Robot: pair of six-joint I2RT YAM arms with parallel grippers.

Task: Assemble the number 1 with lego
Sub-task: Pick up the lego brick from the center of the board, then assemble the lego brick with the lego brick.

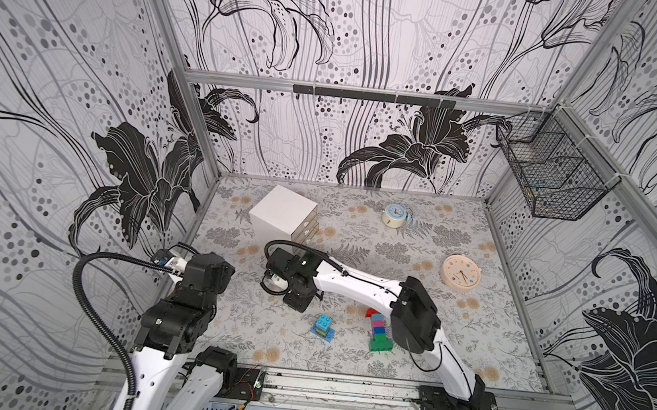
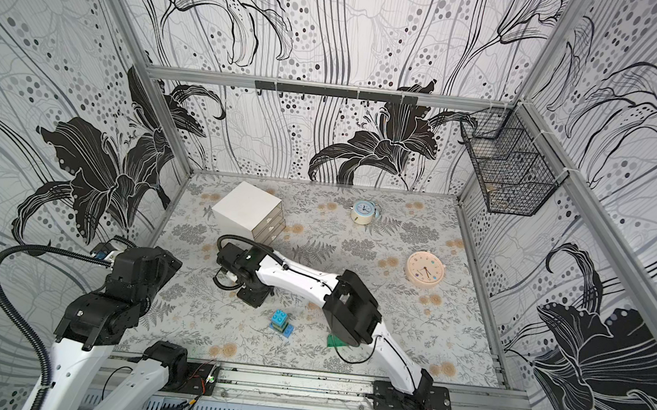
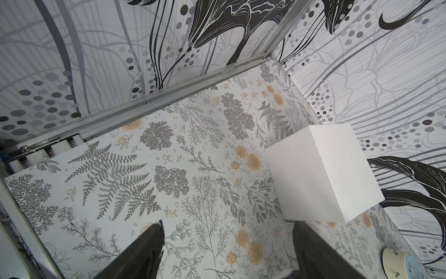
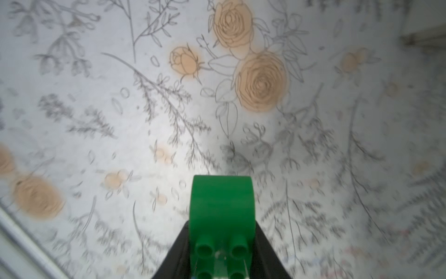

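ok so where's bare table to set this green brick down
Free: the back strip between the white drawer box and the small blue alarm clock; the right corner between the round peach clock and the front rail. Crowded: front middle, where the blue-and-lime lego stack and the tall multicoloured lego column stand by the right arm.

No text, label or number is legible.

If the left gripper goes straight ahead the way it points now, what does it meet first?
Probably the flower-printed table top; the left gripper is open. The white box-shaped cabinet lies beside that line, though depth is unclear.
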